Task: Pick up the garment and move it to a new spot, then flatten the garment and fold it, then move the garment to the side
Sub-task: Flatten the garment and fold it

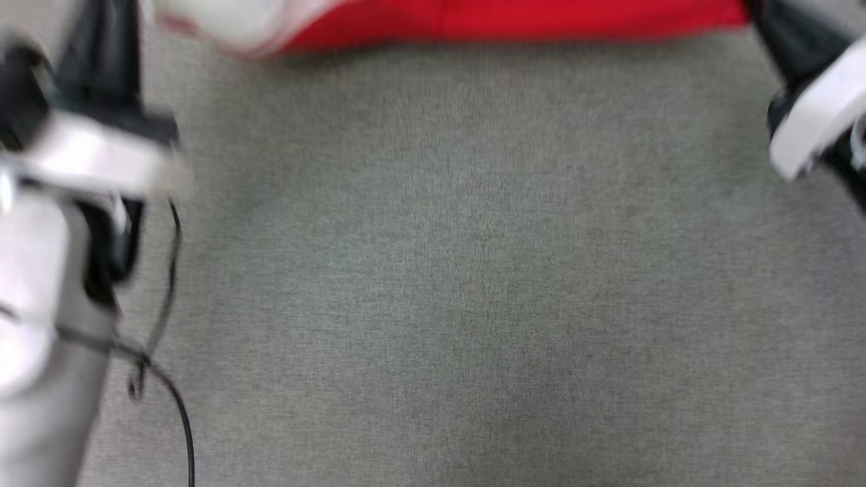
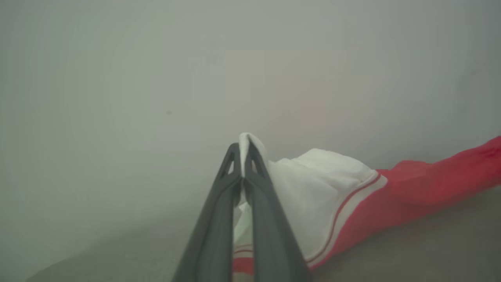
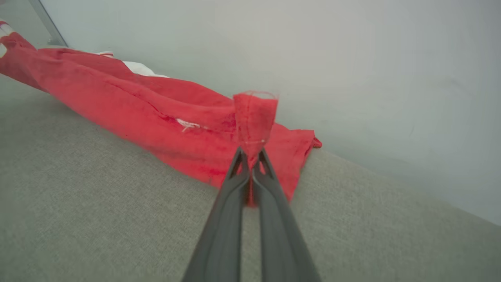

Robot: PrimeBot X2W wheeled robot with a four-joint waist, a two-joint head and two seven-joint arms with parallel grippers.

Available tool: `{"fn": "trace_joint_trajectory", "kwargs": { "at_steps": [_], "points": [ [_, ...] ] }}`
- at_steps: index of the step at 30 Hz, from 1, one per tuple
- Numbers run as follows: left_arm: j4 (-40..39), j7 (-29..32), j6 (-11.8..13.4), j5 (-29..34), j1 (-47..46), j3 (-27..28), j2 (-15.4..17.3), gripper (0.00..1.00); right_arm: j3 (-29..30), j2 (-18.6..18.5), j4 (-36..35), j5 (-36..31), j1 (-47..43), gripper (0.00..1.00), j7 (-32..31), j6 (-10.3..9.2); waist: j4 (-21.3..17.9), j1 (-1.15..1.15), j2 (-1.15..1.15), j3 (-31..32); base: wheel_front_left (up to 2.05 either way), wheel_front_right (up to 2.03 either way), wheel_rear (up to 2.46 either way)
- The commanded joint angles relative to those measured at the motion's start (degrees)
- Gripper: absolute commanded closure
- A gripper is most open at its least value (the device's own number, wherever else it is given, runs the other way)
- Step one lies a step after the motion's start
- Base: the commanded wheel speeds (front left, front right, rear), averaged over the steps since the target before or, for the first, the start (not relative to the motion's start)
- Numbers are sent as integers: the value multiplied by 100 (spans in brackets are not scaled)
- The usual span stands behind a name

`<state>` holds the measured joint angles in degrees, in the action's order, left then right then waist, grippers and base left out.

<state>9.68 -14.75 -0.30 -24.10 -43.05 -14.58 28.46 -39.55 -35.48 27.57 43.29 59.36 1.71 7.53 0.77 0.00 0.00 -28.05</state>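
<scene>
Nearest is a broad stretch of grey woven worktop (image 1: 460, 270), with the pale left forearm (image 1: 40, 284) and a loose black cable (image 1: 169, 379) at its near left (the head view is blurred). Farther back, the garment (image 1: 514, 20) is held up off the worktop, stretched in a long band between the two grippers, white sleeve (image 2: 313, 184) to the left and red body to the right. The left gripper (image 2: 242, 150) is closed tight on a fold of that sleeve, which pokes up past its fingertips. The right gripper (image 3: 250, 154) is likewise clamped on a red hem corner at the garment's right end. Behind the garment rises a plain pale wall (image 3: 352, 58).
</scene>
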Motion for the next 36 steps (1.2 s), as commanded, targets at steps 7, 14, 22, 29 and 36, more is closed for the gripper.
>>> {"fn": "trace_joint_trajectory", "kwargs": {
  "at_steps": [7,14,22,29,36],
  "points": [
    [-705,-38,321,-212,1889,47,-106,100,-88,-230,-306,199,-1175,100,-96,-8,51,0,0,810,0,0,0],
    [-1045,51,484,-540,3420,-68,-202,100,-91,-324,-520,338,-2261,100,-215,-8,116,0,0,1414,0,0,0],
    [-955,172,426,-1014,4641,-218,-348,100,-126,-326,-641,389,-3363,100,-317,-8,81,0,0,2017,0,0,0],
    [-976,405,409,-1420,5516,-326,-418,100,-97,-409,-686,392,-4149,100,-338,-8,22,0,0,2380,0,0,0],
    [-1165,756,359,-1800,6137,-433,-389,100,-17,-558,-791,442,-4782,100,-411,-8,69,0,0,2558,0,0,0]
  ]
}}
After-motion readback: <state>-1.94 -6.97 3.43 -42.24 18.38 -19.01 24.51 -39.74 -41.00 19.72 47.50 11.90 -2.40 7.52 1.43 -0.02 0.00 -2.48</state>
